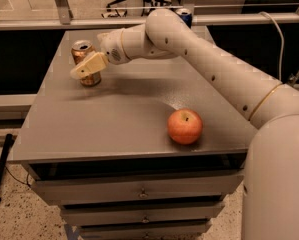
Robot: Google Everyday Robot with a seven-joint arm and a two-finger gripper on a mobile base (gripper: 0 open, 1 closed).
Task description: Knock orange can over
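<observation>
At the table's [89, 129] far-left corner the orange can [80, 55] stands upright, its middle hidden by the gripper [81, 70] across its front, seemingly touching it; whether the gripper is apart or together, I cannot tell. The arm half-hides a blue can [185, 15].

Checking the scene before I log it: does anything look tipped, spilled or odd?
Nothing stands out. The orange can stands about upright at the far left of the table, with the gripper right in front of it. The apple sits intact near the front right edge. Nothing is spilled.
</observation>
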